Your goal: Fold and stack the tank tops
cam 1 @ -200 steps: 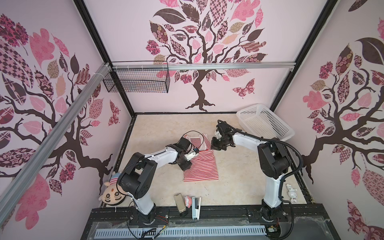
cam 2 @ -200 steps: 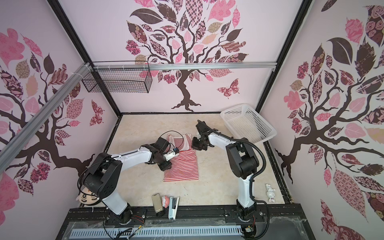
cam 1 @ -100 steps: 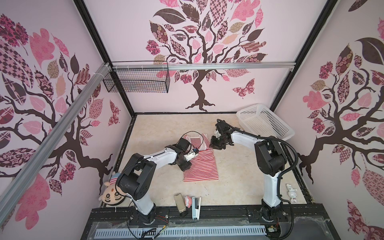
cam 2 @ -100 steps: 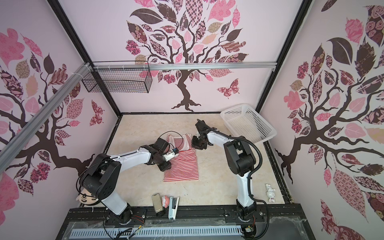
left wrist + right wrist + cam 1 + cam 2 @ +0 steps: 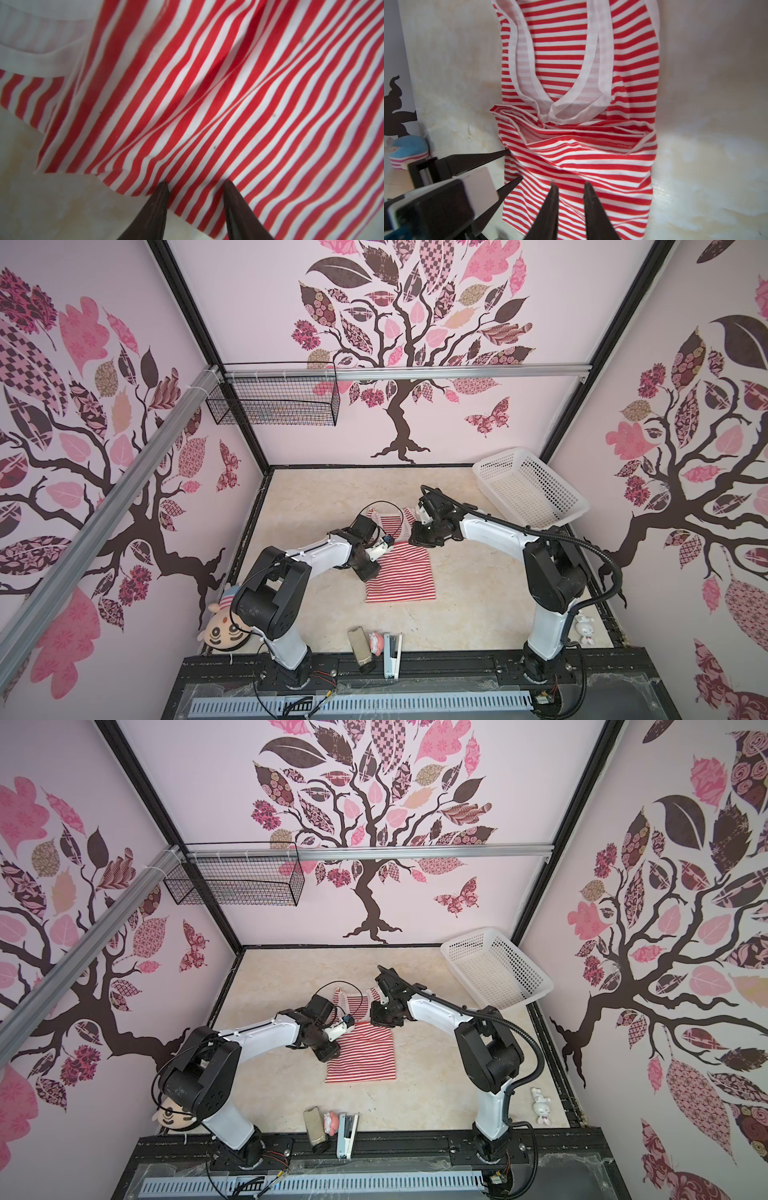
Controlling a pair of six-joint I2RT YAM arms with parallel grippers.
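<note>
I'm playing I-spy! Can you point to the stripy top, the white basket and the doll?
tank top (image 5: pixel 405 576): in a top view, on its striped lower half.
white basket (image 5: pixel 497 457): in a top view, on its far rim.
plush doll (image 5: pixel 222 632): in a top view, on its face.

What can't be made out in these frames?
- Tank top edge nearest the left arm: both top views, the arm covers it.
- Right claw tips touching cloth or hovering: right wrist view cannot settle it.
- Small items at table front: top views, too small to name.
- Wire basket contents: top views, mesh hides them.
</note>
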